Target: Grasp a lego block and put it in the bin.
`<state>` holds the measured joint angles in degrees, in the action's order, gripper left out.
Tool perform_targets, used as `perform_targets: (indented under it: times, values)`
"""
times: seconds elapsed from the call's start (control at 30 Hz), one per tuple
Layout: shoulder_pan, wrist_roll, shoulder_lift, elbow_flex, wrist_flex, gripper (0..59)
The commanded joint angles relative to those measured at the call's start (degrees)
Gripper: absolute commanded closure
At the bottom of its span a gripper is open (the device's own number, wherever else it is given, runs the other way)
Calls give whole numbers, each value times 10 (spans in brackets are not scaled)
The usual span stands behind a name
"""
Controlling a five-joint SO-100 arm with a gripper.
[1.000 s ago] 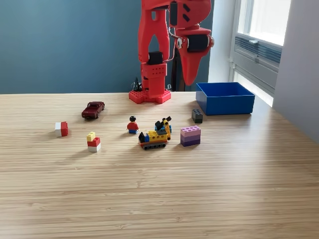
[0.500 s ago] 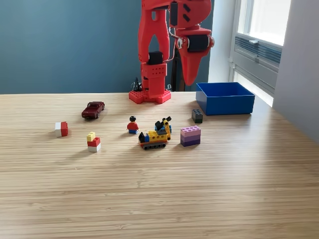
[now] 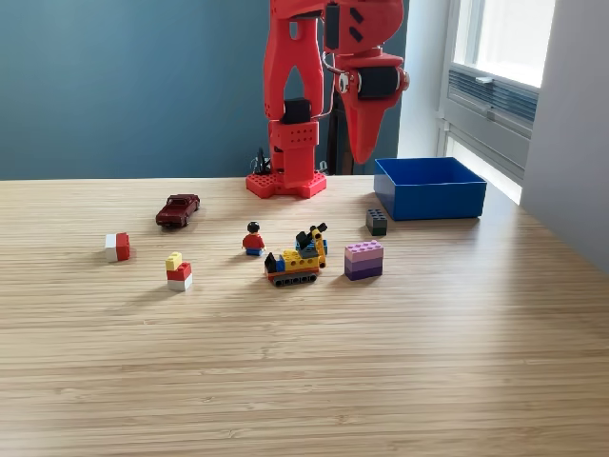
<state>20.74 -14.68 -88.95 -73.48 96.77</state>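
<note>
Several lego pieces lie loose on table [image 3: 304,381]; bin [image 3: 430,188] empty-looking. Gripper [image 3: 363,152] raised, jaws together, carrying nothing. Step: pre-grasp. Next: descend toward dark block [image 3: 377,222].

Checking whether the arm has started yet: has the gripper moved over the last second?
No. The gripper hangs at the same spot above and left of the bin in the exterior view.

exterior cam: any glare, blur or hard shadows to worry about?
Exterior view: sharp throughout, no motion blur; window at its right is blown out; soft daylight gives faint shadows beside the bin and purple block; mild sheen on the table.
</note>
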Motion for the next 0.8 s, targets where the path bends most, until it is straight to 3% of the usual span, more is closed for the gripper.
perform_targets:
  times: [0.03,0.4,0.67,0.8]
  values:
    - [-22,-21,-13,29,-5,585]
    - [-130,-75,-13,10,-5,585]
    - [-308,-94,-16,5,-5,585]
    - [-394,-100,-22,-37,-6,585]
